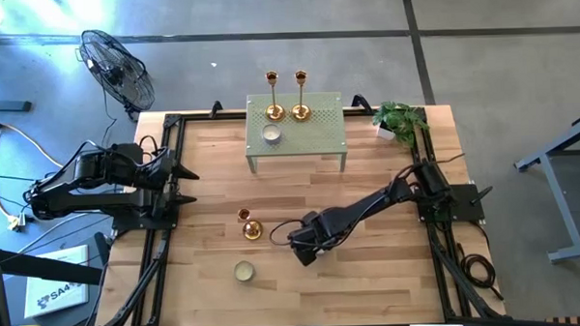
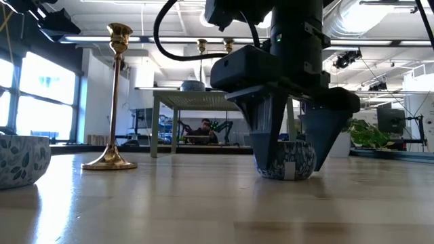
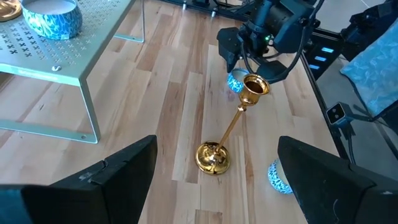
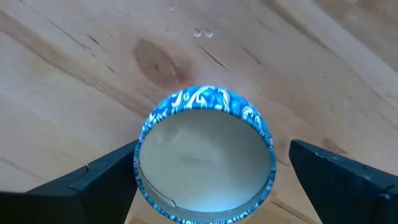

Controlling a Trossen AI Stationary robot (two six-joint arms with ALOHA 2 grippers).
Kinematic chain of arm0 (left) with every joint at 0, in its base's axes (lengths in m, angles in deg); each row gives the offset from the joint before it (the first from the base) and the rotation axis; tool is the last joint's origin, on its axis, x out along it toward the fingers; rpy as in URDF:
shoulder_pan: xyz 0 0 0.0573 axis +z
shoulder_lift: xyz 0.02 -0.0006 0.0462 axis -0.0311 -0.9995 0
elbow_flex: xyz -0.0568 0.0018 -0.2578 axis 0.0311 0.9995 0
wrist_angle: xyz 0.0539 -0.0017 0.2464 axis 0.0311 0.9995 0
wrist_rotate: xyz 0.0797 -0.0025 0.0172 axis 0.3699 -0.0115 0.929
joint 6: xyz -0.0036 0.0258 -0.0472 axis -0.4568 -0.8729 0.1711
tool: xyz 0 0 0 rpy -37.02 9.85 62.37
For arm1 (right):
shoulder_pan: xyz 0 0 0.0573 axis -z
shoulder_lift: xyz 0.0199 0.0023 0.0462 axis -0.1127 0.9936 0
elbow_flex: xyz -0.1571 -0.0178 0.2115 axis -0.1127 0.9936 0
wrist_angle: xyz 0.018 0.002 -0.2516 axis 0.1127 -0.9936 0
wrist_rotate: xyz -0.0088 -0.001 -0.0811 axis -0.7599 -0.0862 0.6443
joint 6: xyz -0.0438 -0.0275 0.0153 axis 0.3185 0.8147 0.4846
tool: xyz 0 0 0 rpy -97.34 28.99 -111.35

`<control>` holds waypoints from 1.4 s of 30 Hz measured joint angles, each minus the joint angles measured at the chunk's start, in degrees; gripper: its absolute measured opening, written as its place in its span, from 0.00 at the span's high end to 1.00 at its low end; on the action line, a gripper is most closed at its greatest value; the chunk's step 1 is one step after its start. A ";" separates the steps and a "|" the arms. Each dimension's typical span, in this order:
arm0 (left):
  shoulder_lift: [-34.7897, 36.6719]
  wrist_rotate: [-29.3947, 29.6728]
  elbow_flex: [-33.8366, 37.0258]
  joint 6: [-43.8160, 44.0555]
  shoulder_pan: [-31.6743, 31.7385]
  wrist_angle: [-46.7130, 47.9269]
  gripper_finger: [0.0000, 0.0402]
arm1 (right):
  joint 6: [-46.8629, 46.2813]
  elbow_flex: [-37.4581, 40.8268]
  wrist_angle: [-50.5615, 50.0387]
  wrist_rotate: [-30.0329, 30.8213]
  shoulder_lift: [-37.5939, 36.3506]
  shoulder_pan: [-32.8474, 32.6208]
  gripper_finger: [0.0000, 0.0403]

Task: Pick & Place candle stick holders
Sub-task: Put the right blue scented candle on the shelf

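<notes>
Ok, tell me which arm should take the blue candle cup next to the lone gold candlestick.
Right. The right gripper hangs directly over the blue candle cup, its fingers open on either side of it. The left gripper waits at the table's left edge, far from it.

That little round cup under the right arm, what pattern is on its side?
The cup has a blue and white swirling leafy pattern, with a pale inside. The right wrist view shows it best.
</notes>
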 joint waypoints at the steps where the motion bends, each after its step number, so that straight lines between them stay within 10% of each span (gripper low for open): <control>1: 0.00 0.00 0.00 0.00 0.00 0.00 0.18 | 0.23 0.00 0.05 0.07 0.00 0.20 0.03; 42: 0.00 0.07 0.00 0.00 0.00 -0.02 0.18 | 1.95 0.00 1.95 -2.67 0.00 2.45 0.03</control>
